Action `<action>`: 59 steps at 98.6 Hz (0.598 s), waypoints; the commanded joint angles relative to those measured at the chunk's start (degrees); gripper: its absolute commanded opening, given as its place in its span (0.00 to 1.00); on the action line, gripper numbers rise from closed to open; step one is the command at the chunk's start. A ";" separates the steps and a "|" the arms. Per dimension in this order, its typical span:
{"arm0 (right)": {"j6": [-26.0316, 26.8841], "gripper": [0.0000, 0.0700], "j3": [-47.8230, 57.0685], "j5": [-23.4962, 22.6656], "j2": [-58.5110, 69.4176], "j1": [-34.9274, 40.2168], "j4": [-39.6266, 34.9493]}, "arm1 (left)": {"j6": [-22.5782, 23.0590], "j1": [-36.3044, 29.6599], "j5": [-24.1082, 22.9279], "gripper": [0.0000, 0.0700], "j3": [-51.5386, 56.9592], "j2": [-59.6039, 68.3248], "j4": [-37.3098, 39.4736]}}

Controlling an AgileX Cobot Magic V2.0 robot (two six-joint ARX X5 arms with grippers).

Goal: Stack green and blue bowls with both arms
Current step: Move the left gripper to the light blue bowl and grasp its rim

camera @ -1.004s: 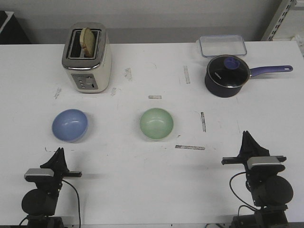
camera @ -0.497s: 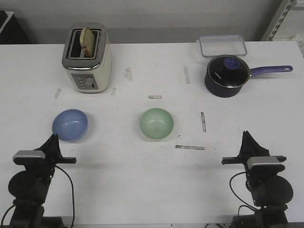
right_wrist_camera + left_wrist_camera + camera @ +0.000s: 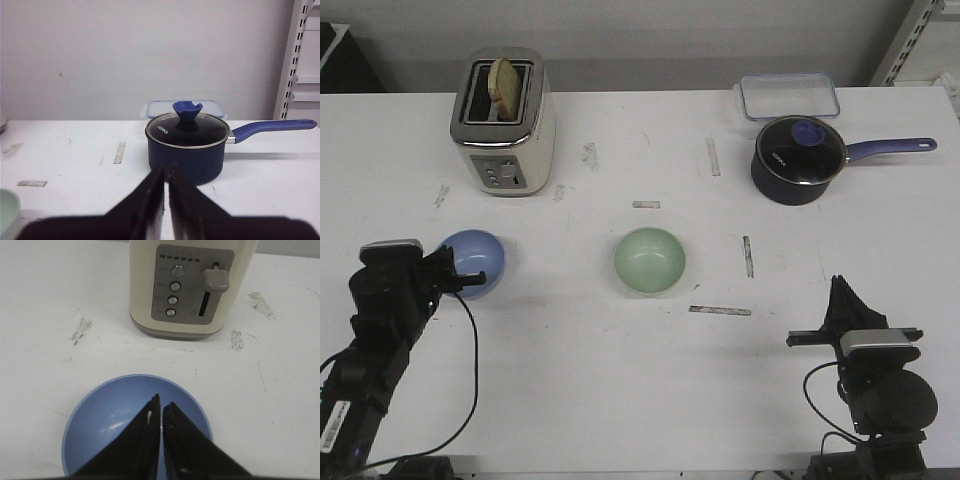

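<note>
The blue bowl [image 3: 475, 262] sits on the white table at the left. It also shows in the left wrist view [image 3: 107, 425]. My left gripper [image 3: 448, 262] hangs above its near-left side, jaws shut and empty; in the left wrist view the gripper [image 3: 161, 402] points over the bowl's inside. The green bowl [image 3: 649, 261] sits at the table's middle, and its rim shows in the right wrist view [image 3: 7, 212]. My right gripper [image 3: 841, 290] rests near the front right, shut and empty; in the right wrist view the gripper [image 3: 166, 170] faces the saucepan.
A cream toaster [image 3: 503, 122] with a slice of bread stands at the back left, just beyond the blue bowl [image 3: 192, 287]. A dark navy saucepan [image 3: 800, 160] with glass lid and a clear lidded box [image 3: 788, 95] stand at the back right.
My left arm has risen and moved forward from the front edge until its gripper is over the blue bowl. The right arm and both bowls have not moved.
</note>
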 commanded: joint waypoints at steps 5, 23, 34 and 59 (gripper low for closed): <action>-0.04 0.01 0.31 0.00 0.04 -0.02 1.33 | -8.33 0.46 0.09 0.00 5.31 5.16 -6.84; -0.04 0.01 0.31 0.00 0.04 -0.02 2.08 | -8.76 3.13 1.86 0.00 13.09 12.09 -19.47; -0.04 0.01 0.31 -0.02 0.04 -0.02 2.08 | -7.93 6.58 7.52 0.00 16.61 15.15 -25.49; -0.04 0.01 0.31 0.00 0.04 -0.02 2.08 | -5.68 17.44 21.53 0.01 20.52 21.22 -31.45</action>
